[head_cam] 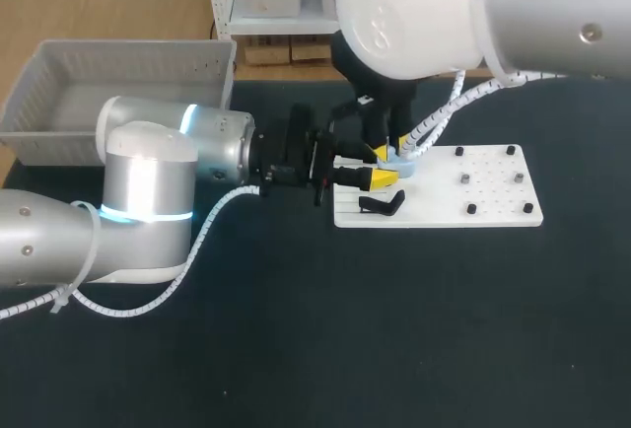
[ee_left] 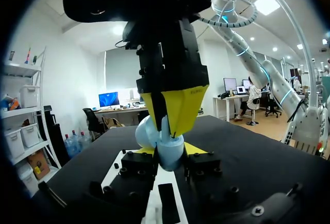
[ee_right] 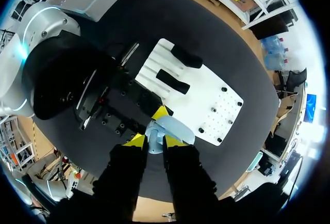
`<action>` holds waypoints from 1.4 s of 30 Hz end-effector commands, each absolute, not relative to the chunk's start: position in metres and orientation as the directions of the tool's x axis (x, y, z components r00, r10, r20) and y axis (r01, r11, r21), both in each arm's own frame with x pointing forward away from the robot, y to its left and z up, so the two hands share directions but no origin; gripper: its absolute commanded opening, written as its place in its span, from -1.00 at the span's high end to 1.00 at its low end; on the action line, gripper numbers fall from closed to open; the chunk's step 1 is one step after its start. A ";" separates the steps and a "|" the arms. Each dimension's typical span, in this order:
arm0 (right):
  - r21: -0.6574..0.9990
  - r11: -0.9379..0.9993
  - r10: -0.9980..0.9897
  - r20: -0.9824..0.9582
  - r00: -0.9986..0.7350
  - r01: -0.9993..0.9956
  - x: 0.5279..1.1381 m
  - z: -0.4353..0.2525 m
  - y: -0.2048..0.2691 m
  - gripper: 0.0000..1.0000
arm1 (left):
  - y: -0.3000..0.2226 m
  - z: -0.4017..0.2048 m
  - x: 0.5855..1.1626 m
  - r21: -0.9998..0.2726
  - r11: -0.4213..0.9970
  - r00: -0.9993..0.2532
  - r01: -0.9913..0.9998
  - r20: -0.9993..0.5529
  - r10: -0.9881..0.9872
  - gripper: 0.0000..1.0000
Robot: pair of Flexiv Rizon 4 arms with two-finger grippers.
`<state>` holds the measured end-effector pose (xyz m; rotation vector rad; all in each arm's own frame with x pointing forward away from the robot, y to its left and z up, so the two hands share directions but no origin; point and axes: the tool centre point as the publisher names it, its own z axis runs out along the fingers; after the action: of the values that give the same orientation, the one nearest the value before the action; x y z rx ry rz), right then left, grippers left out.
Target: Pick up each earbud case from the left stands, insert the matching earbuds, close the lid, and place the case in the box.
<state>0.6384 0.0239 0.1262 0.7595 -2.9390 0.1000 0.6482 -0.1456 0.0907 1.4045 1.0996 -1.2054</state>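
Gripping case (ee_right: 174, 129): left hand (ee_left: 172, 150)

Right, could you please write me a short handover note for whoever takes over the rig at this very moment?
Left end effector: shut on the light blue earbud case from its sides, over the white stand board.
Right end effector: opening at the same case from above.
Done: one case is off the stands, held by the left arm.
Cannot tell: whether the earbuds are in or the lid is closed.
Left: finish inserting and closing, then place the case in the grey box; no case shows in it.
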 end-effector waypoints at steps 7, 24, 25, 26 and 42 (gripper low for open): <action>0.003 0.863 -0.503 0.107 -0.857 -0.506 0.623 0.145 0.022 -1.00 | -0.146 0.091 0.646 0.106 -0.138 0.113 0.985 -0.992 0.047 1.00; 0.025 0.990 -0.136 -0.084 -0.987 -0.138 0.682 0.165 -0.019 -1.00 | -0.146 0.091 0.646 0.106 -0.138 0.113 0.985 -0.992 0.047 1.00; 0.015 0.993 -0.114 -0.093 -0.989 -0.115 0.686 0.163 -0.021 -1.00 | -0.146 0.091 0.646 0.106 -0.138 0.113 0.985 -0.992 0.047 1.00; 0.009 0.995 -0.093 -0.098 -0.991 -0.094 0.691 0.160 -0.024 -1.00 | -0.146 0.091 0.646 0.106 -0.138 0.113 0.985 -0.992 0.047 1.00; -0.011 0.999 -0.043 -0.005 -0.999 -0.042 0.707 0.113 -0.044 -1.00 | -0.146 0.091 0.646 0.106 -0.138 0.113 0.985 -0.992 0.047 1.00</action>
<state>0.7005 -0.0477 0.1170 0.0616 -3.1654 0.0039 0.6483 -0.1460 0.0910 1.4042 1.0995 -1.2050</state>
